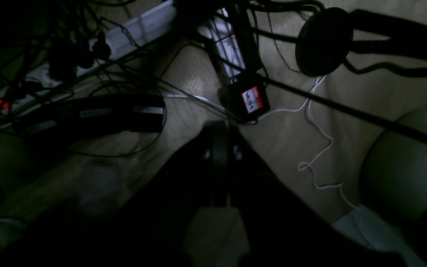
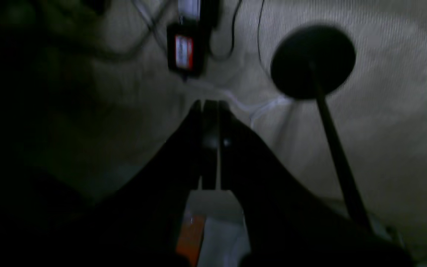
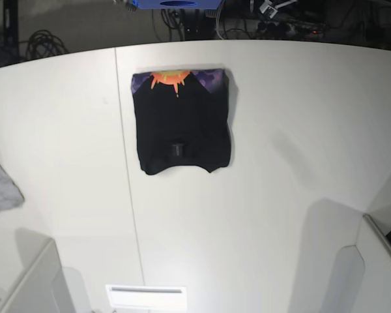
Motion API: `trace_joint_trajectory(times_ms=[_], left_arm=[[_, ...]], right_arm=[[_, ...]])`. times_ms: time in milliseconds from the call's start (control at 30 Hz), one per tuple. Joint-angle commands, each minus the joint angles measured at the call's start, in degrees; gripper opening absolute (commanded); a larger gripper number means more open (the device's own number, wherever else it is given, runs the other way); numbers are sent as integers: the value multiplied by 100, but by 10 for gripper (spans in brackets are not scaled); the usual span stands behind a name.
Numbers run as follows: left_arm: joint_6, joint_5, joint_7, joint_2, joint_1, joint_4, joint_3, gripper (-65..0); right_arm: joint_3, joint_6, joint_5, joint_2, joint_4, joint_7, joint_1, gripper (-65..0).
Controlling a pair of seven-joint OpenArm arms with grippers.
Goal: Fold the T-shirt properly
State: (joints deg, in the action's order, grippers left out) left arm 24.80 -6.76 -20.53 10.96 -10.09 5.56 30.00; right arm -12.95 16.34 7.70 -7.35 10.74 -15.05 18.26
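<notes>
Left wrist view: my left gripper [image 1: 219, 163] points down at a beige floor, jaws pressed together with nothing between them; I read this as a parked pose, clear of the work. Beyond it lie a white power strip [image 1: 132, 31], a black power adapter with a red-and-white label [image 1: 246, 99], a thin white cable [image 1: 319, 148] and a round black stand base [image 1: 324, 41]. Right wrist view: my right gripper [image 2: 209, 148] is likewise closed on nothing, aimed at the same floor, with that adapter and stand base ahead of it. Base view: neither arm appears over the white surface [image 3: 280, 195]. The large black short-sleeved cloth T-shirt [image 3: 182, 127] lies flat toward the far middle of the surface, folded into a compact rectangle, its orange sun and purple print showing along the far edge. A small grey cloth [image 3: 0, 186] rests at the left edge, well apart. Judged from this layout, the fold appears complete, which explains both arms being withdrawn.
</notes>
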Motion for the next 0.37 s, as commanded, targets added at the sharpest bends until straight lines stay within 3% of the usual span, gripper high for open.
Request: trace_joint_trajectory(times_ms=[0,333], left_arm=[[13,-5,-43,42,-86,37,2,-650],[13,22,-8,51,-156,231,55,-650]], right_arm=[[16,15,16,-43,-50,24,121,-650],[7,6,16,63,-41,15,121,-650]])
